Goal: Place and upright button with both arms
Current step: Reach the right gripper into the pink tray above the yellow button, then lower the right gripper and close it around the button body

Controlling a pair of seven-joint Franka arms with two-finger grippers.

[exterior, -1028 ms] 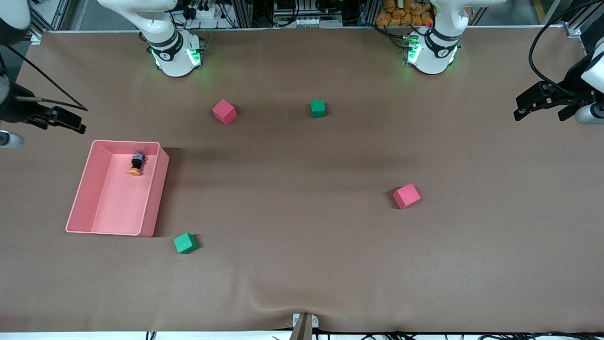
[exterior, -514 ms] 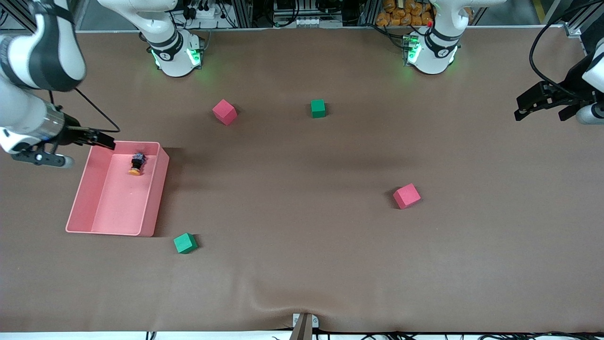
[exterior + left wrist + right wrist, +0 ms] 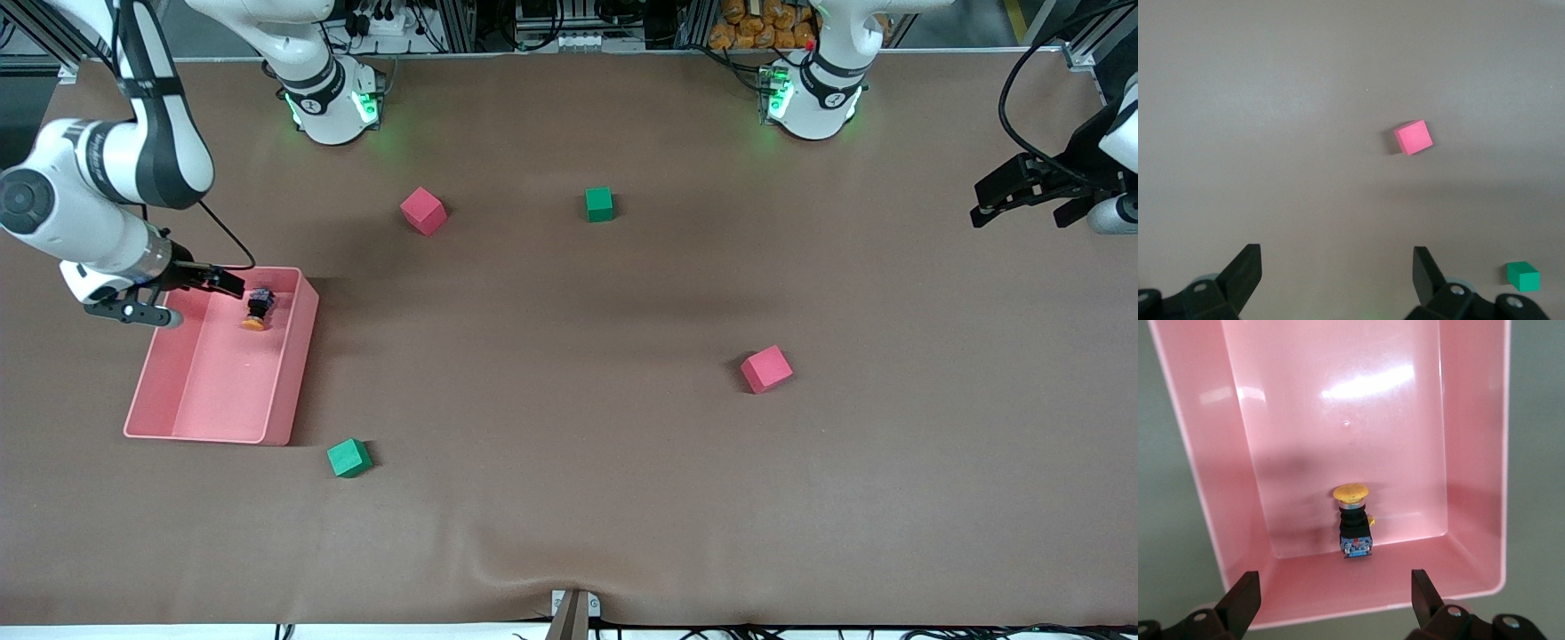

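Brown matting (image 3: 569, 498) covers the whole table, and from across it the one container on show is a pink tray (image 3: 289, 356) lying toward the right arm's end, open-topped, with the button (image 3: 257, 308) lying on its side on the tray floor, close to the wall nearest the robots' bases, orange cap pointing toward the front camera. The right gripper (image 3: 233, 283) hangs over that same end of the tray, just beside the button and apart from it, holding nothing. Outside the tray sit four foam cubes: a red cube (image 3: 423, 211) and a green cube (image 3: 599, 204) up near the bases, another red cube (image 3: 765, 369) toward the left arm's end, and a second green cube (image 3: 348, 458) near the tray's corner closest to the front camera. The left gripper (image 3: 1013, 191) waits over the table edge at its own end, well apart from everything. Looking down from the left wrist, its two black fingers (image 3: 1245, 270) stand wide apart with only bare matting between them, a red cube (image 3: 1413, 137) and a green cube (image 3: 1523, 275) lying farther off. From the right wrist, the tray (image 3: 1471, 420) fills the view and holds just the button (image 3: 1353, 520), its yellow-orange cap topping a black body whose base rests by the tray wall; the right gripper's fingers (image 3: 1241, 597) are spread wide, lined up along that wall, with nothing in their grasp.
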